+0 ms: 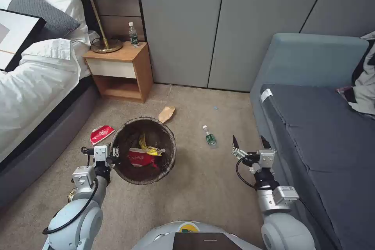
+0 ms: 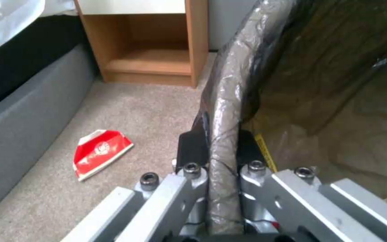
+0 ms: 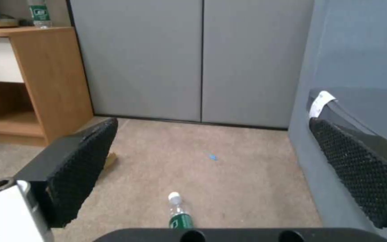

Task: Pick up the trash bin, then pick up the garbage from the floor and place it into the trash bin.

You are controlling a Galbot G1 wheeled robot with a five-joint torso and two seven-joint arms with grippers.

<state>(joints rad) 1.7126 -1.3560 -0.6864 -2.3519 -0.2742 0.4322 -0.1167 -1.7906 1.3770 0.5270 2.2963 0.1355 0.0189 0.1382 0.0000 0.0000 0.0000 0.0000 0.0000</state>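
I have the left end effector point(image 2: 216, 158) pinching the bag-lined rim of the trash bin point(image 1: 143, 150), near the bed's foot. My right end effector point(image 1: 252, 143) hangs spread above the carpet, beside the sofa, with the green-labelled bottle point(image 1: 210, 137) just ahead. My worry: a one-sided rim grip could let the bin tilt and spill its cartons, or the liner could slip.
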